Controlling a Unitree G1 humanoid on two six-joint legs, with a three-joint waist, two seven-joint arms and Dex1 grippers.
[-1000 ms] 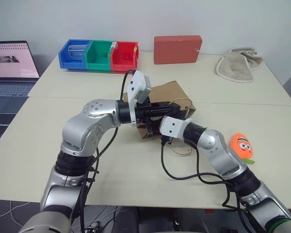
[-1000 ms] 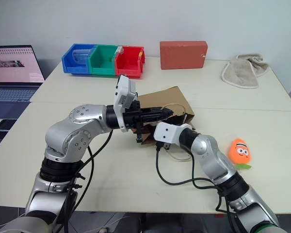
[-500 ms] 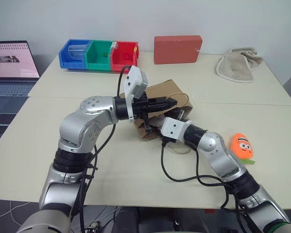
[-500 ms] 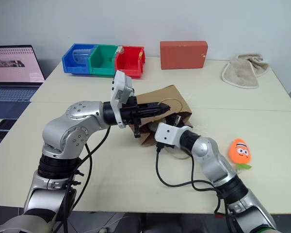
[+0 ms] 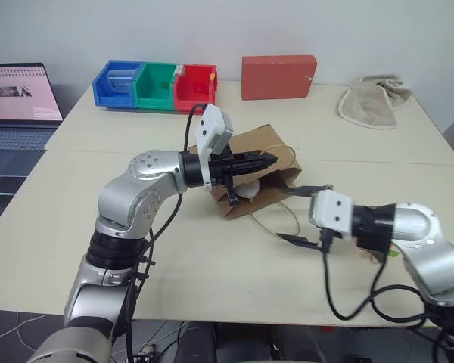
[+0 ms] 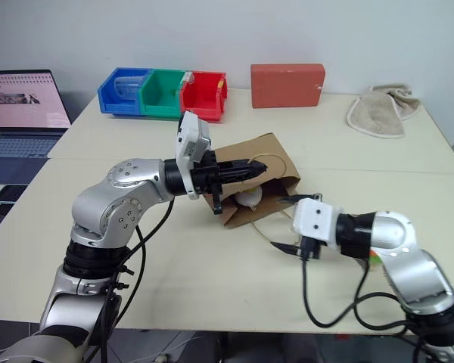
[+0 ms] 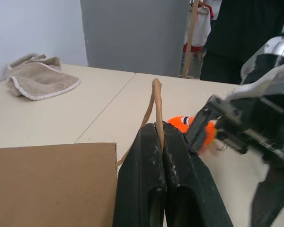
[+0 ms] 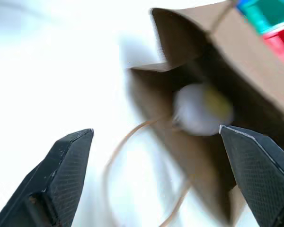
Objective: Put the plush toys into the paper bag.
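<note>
Paper bag [image 5: 261,178] laid on its side on the table [image 5: 174,265], mouth held up by its upper handle [image 7: 155,101] clenched in the left gripper [image 5: 266,159], white plush toy [image 5: 249,190] seen inside the bag, right gripper [image 5: 309,214] spread wide and grasping nothing just beside the bag's mouth, orange plush toy [image 7: 189,126] lying on the table behind the right gripper.

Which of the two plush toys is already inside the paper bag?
The white plush toy: it lies in the mouth of the paper bag. The orange plush toy is outside the bag, on the table beyond the right gripper.
</note>
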